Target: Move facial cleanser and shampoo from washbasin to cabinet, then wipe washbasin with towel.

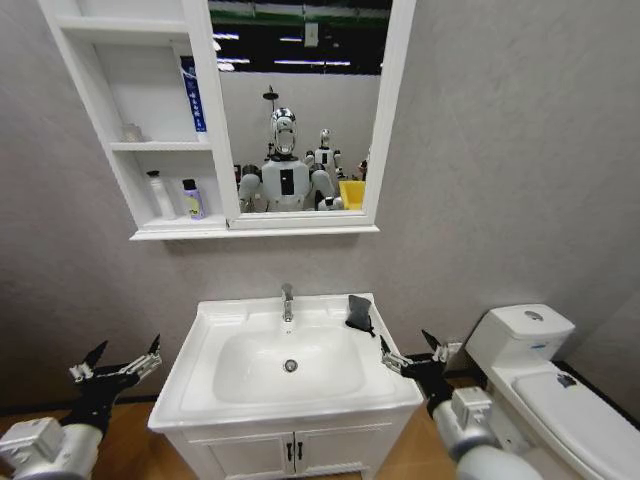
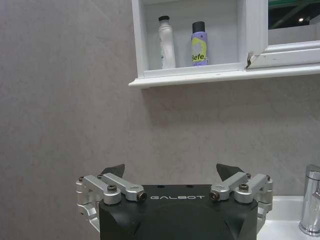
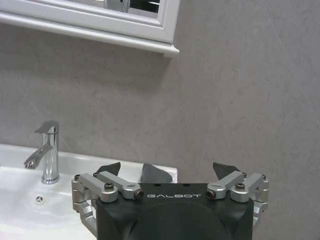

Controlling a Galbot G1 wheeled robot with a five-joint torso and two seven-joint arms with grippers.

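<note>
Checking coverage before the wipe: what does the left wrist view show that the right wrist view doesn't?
Left wrist view alone: the left hand, open, and two bottles on the cabinet bottom shelf, a white bottle beside a purple bottle. Right wrist view alone: the right hand, open, the washbasin bowl with its drain, and the dark towel on the rim. Both show the chrome tap and the grey wall.
</note>
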